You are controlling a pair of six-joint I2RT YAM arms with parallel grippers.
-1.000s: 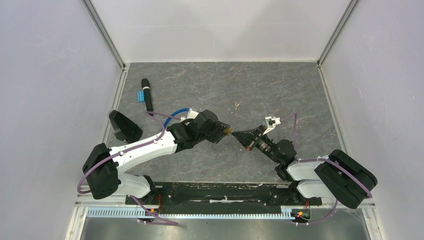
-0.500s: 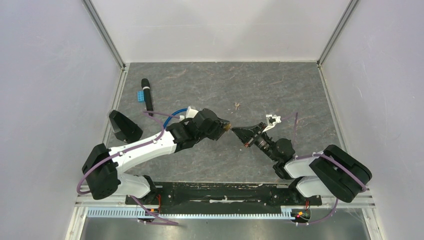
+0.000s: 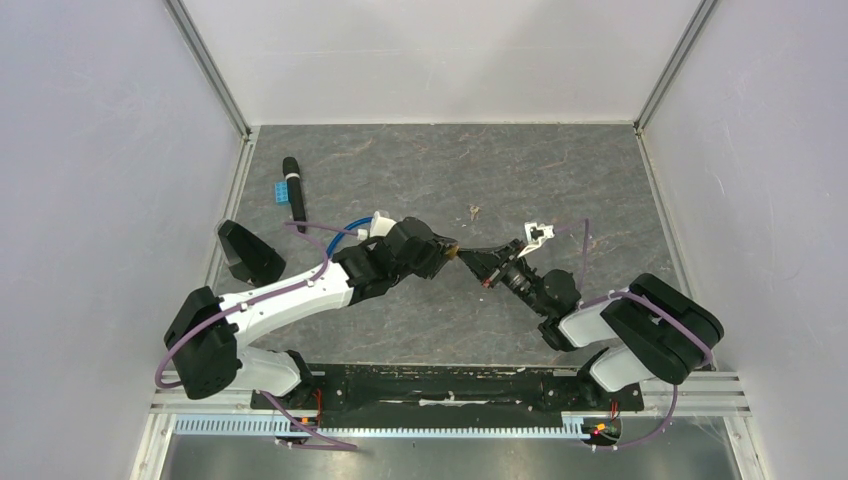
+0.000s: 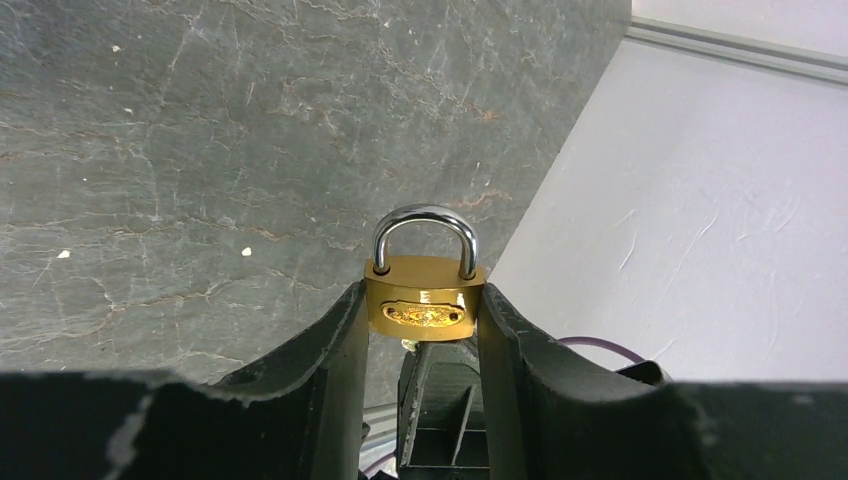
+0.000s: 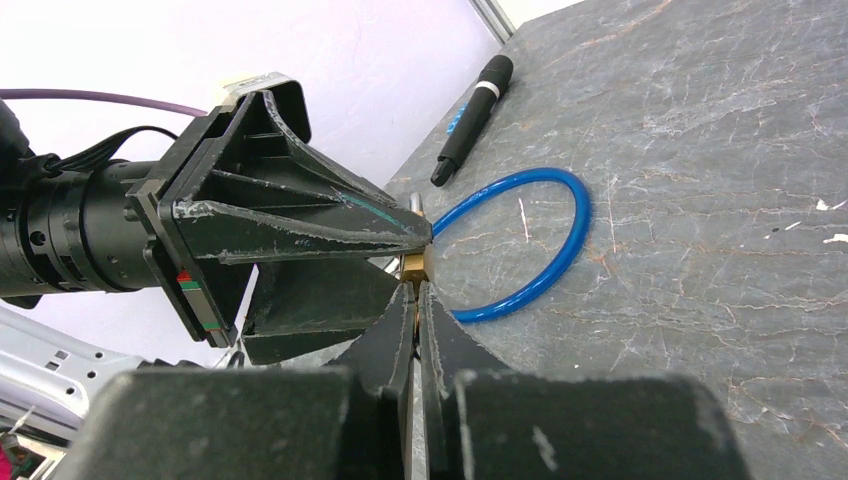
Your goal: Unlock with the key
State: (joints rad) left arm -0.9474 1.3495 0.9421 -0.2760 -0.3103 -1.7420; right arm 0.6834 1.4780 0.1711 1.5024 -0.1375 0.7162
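Padlock held off the grey stone-patterned table near its middle, clamped by my left gripper. The black fingertips pinch the brass body by its two sides. The steel shackle sticks out beyond them with both legs seated in the body, so the lock is not yet open.

From the opposite side my right gripper comes nose to nose with the left. Its fingers are clenched so tightly that only a hairline slit shows between them, and their tips sit right at the sliver of brass visible under the left fingertips. I cannot tell from any view whether the key is pressed between them. The left wrist camera shows the right gripper just below the padlock's bottom face.

Behind the meeting point a blue ring lies flat on the table, partly under the left arm in the overhead view. Farther toward the left wall lies a black microphone with a small blue block just beside it. A tiny scrap rests near the centre of the table.
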